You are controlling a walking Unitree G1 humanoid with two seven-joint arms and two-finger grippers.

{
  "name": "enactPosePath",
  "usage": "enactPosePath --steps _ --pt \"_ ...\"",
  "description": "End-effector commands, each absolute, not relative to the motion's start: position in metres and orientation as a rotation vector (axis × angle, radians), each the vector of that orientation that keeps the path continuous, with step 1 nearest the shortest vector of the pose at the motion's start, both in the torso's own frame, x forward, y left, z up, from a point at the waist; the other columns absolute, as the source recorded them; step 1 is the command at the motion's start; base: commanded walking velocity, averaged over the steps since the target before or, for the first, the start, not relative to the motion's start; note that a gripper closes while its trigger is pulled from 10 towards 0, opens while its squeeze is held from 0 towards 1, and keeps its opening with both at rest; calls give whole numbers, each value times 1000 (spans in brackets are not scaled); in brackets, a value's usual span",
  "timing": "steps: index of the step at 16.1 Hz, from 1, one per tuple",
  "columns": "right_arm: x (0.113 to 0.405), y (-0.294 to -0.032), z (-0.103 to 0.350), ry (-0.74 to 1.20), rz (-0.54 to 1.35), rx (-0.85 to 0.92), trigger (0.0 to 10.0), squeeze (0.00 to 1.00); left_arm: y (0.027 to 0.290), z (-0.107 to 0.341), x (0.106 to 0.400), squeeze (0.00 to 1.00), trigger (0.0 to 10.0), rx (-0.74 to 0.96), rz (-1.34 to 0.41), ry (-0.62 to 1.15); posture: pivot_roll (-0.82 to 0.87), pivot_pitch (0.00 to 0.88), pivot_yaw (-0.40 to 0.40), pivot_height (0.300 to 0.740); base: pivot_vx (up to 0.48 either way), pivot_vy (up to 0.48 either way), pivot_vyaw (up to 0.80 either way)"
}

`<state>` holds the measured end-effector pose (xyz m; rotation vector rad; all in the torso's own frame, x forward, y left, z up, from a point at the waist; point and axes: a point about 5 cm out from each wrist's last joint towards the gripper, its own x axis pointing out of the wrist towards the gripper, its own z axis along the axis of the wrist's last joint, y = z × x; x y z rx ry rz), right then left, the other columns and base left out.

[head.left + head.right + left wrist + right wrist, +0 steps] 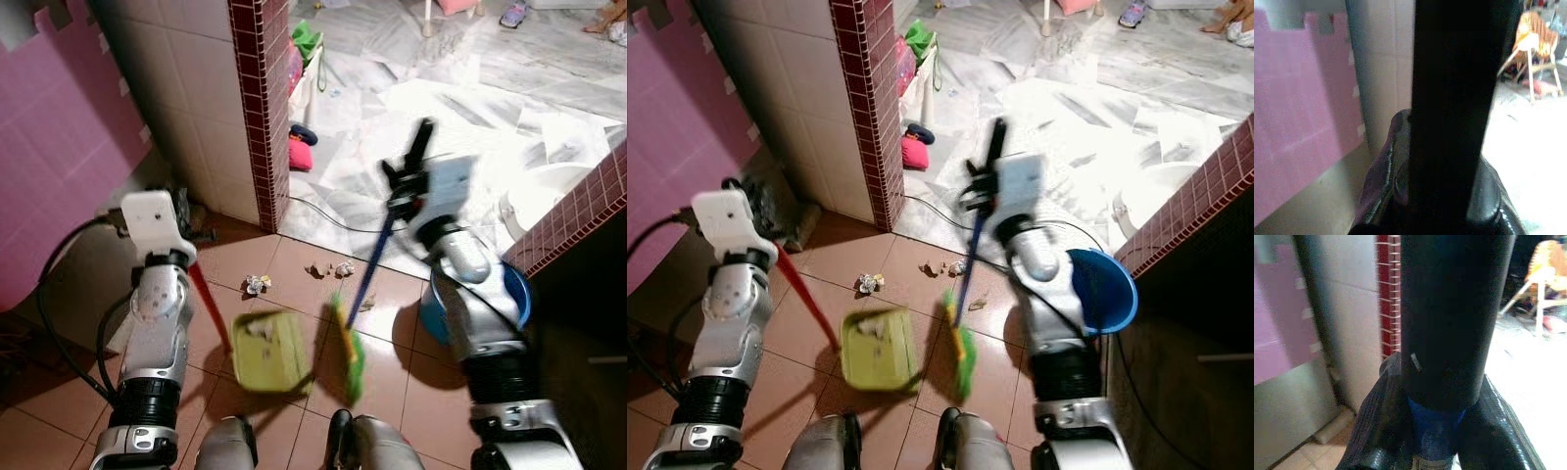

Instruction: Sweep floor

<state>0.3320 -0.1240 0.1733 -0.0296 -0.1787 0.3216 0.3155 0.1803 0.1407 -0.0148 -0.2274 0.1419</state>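
Left eye view: terracotta tile floor (294, 269) with paper scraps (257, 284), right gripper (404, 181) jaws clamped on broom (353, 323), left's state unclear

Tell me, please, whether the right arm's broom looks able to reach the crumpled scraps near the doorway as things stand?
Probably yes. The right claw is shut on the broom, and bare tile lies between its green head and the scraps. The dustpan, held by the left claw, sits off to the side.
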Motion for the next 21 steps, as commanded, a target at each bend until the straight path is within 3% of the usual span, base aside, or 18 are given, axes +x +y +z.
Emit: enactPosePath --steps 1,4,6,7,8,12,17,21 --pt "332 -126 180 -229 311 -58 10000 0 176 155 317 0 10000 -46 112 -276 -46 101 -35 740 0 0 0" --pt "336 -141 175 -231 163 -120 10000 0 155 167 316 0 10000 -170 -49 -309 -44 104 -38 740 0 0 0" --pt "333 -140 170 -231 167 -119 10000 0 157 173 319 0 10000 -96 14 -308 -43 103 -31 740 0 0 0" --pt "327 -137 156 -196 161 -142 10000 0 170 163 325 0 10000 -75 161 -240 -45 101 -28 740 0 0 0" --pt "326 -136 151 -173 152 -111 10000 0 173 160 325 0 10000 -103 185 -223 -44 101 -27 740 0 0 0" --pt "317 -127 133 -126 159 -125 10000 0 176 155 319 0 10000 -158 168 -200 -40 85 -6 740 0 0 -780" --pt "318 -107 112 -60 117 19 10000 0 165 151 316 0 10000 -180 117 -154 -8 64 16 740 0 0 -800" --pt "318 -95 112 -64 150 46 10000 0 157 160 324 0 10000 -198 86 -160 -3 66 16 740 0 199 0"
